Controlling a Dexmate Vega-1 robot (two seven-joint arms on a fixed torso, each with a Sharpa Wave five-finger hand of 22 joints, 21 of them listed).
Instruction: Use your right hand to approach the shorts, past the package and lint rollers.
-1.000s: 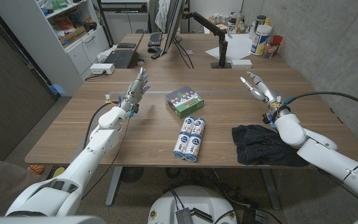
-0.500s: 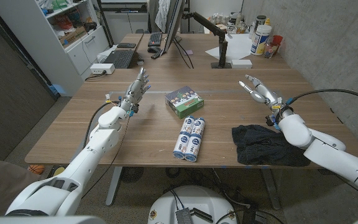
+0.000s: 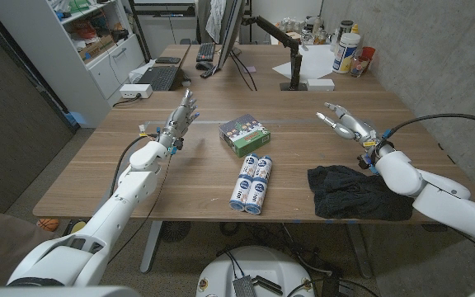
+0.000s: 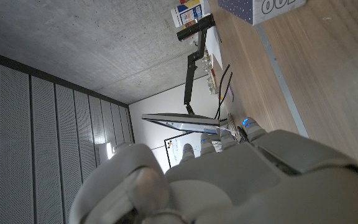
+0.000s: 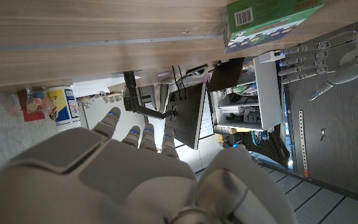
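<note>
On the right side of the wooden table (image 3: 97, 173), the robot's right hand (image 3: 346, 124) hangs above the boards with its fingers spread apart and nothing in its grasp, pointing toward the table's middle. Just nearer the front edge than that hand, close beside its forearm, lies the crumpled pair of black fabric shorts (image 3: 349, 194), bunched flat on the wood. The hand is not touching them.

Toward the centre sits the green cardboard package with a printed picture on its lid (image 3: 244, 134), and in front of it two white lint rollers with blue labels (image 3: 251, 183) lie side by side, touching one another. Both are well to the left of the shorts. From the right wrist camera the package (image 5: 269, 22) shows against the table, with the other hand's fingers beyond it.

Across the table, the left hand (image 3: 180, 120) is raised over the left half, fingers straight and apart, empty too. Seen from its own wrist, the palm of the left hand (image 4: 241, 180) faces the camera.

At the far end stand a dark monitor on an arm (image 3: 236, 33), a white plastic tub with a blue label (image 3: 346, 51) and a black keyboard (image 3: 206, 51).
</note>
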